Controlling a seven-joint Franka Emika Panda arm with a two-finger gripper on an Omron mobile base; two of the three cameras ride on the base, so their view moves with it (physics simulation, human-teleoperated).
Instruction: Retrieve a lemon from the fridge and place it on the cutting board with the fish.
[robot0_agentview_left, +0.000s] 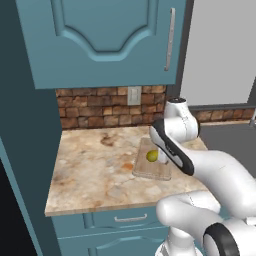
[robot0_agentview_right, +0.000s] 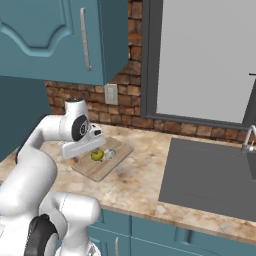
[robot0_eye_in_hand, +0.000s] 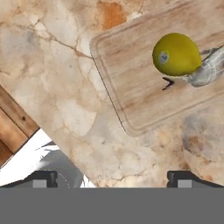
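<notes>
Hand view, read from left to right: brown wooden planks fill the lower left corner; next comes the marbled beige countertop (robot0_eye_in_hand: 57, 65), glossy and veined with rust-orange blotches; then the cutting board (robot0_eye_in_hand: 131, 83), pale tan wood with straight grain, rounded corners and a shallow groove tracing its edge; on it sits the lemon (robot0_eye_in_hand: 176, 54), smooth, yellow-green, slightly pointed at one end, carrying a small round grey sticker whose writing is too small to read; touching the lemon's right side lies the fish (robot0_eye_in_hand: 208, 70), a slender silvery grey-white shape with faint banding. The gripper (robot0_eye_in_hand: 112, 178) shows as two dark tips far apart at the bottom, jaws spread wide with nothing between them, above bare counter beside the board. From the right base view, teal cabinets (robot0_agentview_right: 50, 40) with a grey bar handle hang at left; a white wall outlet (robot0_agentview_right: 111, 94) sits on the brick; a dark grey sink (robot0_agentview_right: 210, 175) lies at right.
</notes>
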